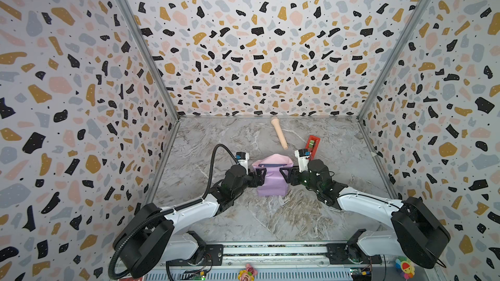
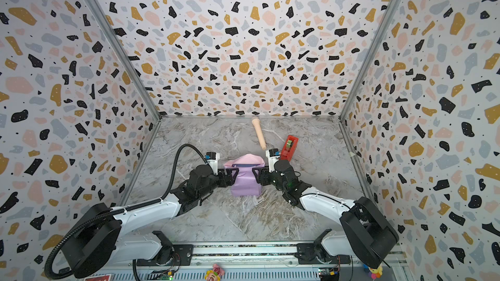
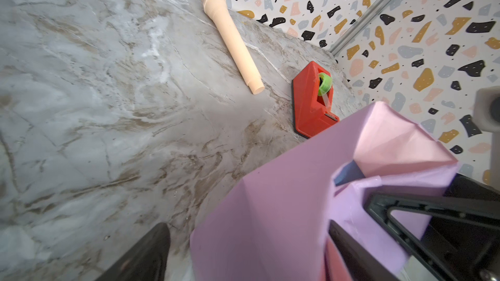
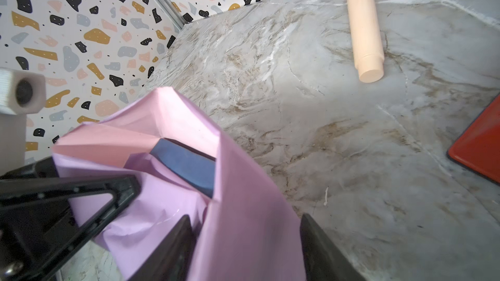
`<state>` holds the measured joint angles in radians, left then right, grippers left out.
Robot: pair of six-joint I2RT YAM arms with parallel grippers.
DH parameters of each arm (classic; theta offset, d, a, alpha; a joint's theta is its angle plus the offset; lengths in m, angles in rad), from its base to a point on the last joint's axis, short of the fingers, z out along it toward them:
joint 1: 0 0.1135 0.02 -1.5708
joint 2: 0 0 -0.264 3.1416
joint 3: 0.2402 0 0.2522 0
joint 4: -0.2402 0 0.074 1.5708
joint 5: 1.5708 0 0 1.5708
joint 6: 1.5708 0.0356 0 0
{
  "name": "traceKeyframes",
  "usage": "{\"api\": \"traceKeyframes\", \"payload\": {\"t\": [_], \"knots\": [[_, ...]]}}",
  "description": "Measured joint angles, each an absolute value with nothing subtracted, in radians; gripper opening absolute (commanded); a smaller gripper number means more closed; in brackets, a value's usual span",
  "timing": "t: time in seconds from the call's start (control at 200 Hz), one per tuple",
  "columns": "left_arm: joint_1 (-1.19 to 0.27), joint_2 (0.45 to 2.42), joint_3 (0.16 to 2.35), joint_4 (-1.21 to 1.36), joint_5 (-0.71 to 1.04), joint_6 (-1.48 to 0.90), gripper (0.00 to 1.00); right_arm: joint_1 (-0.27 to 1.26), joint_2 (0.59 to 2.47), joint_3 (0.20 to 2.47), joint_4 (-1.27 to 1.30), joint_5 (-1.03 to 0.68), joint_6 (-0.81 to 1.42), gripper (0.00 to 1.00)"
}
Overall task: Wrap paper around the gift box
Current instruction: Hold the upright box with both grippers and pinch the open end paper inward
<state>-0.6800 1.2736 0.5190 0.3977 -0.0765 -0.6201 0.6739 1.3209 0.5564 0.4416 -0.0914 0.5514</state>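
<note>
The gift box is navy and mostly covered. Only a strip of it shows through the open far end of the wrap in both top views, and a corner in the right wrist view. The paper is lilac outside and pink inside, folded over the box, with its far end standing up loose. My left gripper is at the box's left side, open, with a paper side fold between its wide jaws. My right gripper is at the right side, open, straddling the opposite fold.
A beige toy microphone lies on the marble table behind the box. A red tape dispenser stands just behind my right wrist. Patterned walls close the table at the left, right and back.
</note>
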Motion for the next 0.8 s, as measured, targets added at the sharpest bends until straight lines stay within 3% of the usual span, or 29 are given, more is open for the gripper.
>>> {"api": "traceKeyframes", "payload": {"t": [0.43,0.801], "knots": [[-0.680,1.325,0.572,0.369,-0.123,-0.555,0.70,0.674,1.317,0.625,0.328,-0.040,0.477,0.66],[-0.680,1.331,0.619,0.321,-0.117,-0.521,0.59,0.674,1.340,0.655,0.290,-0.003,0.447,0.57]]}}
